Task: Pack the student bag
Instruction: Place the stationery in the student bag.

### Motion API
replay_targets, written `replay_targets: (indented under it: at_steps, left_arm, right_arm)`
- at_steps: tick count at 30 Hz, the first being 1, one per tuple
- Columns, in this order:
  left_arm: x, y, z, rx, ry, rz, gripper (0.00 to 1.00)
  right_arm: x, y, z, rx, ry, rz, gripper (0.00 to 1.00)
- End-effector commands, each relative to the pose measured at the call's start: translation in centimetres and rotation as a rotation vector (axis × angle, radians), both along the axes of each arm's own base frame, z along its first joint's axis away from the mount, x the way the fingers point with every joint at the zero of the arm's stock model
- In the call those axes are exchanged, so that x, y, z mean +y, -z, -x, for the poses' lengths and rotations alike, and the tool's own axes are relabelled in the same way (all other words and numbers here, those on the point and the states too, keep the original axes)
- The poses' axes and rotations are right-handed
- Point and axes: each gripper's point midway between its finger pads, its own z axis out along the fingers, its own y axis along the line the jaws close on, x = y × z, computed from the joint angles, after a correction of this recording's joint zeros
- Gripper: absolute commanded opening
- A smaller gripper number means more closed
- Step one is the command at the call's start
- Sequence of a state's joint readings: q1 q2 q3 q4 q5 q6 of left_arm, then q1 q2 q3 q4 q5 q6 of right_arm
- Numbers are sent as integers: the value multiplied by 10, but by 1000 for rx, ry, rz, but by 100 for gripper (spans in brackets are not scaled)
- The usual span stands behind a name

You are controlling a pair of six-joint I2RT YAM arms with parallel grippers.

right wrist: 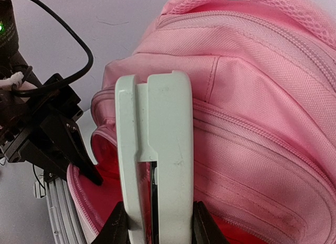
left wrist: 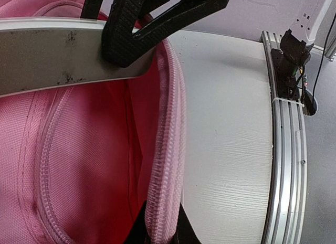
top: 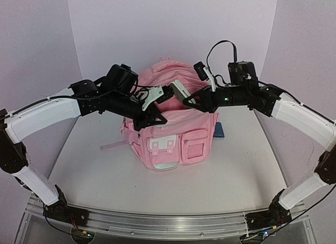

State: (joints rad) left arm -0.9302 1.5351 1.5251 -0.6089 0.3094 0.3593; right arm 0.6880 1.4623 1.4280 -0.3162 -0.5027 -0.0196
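The student bag point(top: 173, 144), a pink backpack, stands upright at the table's middle with its front pockets facing the arms. Its top compartment gapes, showing red lining point(right wrist: 105, 170). My left gripper point(left wrist: 163, 231) is shut on the bag's zipper edge point(left wrist: 167, 149), holding the front lip of the opening. My right gripper point(right wrist: 157, 228) is shut on a white stapler point(right wrist: 163, 134), which it holds just over the opening. In the top view the stapler point(top: 178, 89) pokes out between the left gripper point(top: 151, 117) and the right gripper point(top: 191, 101).
A flat blue item point(top: 219, 130) lies on the table against the bag's right side. A pink strap point(top: 113, 146) trails off to the left of the bag. An aluminium rail point(top: 157, 223) runs along the near edge. White walls enclose the back and sides.
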Motion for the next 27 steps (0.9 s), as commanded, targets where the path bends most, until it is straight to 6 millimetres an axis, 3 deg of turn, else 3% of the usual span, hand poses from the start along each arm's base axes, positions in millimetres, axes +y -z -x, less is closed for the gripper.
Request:
replay_targets:
  at_steps: [1, 5, 8, 16, 18, 24, 27]
  left_arm:
    - [-1, -4, 14, 68, 28, -6, 0]
    - [-2, -3, 14, 73, 26, -7, 0]
    - [-2, -2, 13, 77, 26, -9, 0]
    - [-3, -5, 12, 76, 19, -3, 0]
    - [-2, -7, 7, 74, -6, 1, 0]
    - [19, -14, -20, 143, -110, 64, 0]
    - [25, -20, -17, 149, -101, 108, 0]
  right_arm:
    - [-8, 20, 3, 45, 27, 46, 21]
    - [-13, 9, 7, 26, 37, 29, 47]
    - [-15, -1, 9, 8, 40, 14, 60]
    - [-18, -16, 6, -25, 64, -2, 70]
    - [-26, -26, -2, -23, 149, -28, 74]
    - [-94, -68, -45, -50, 619, -124, 88]
    - [-126, -71, -57, -16, 735, -178, 92]
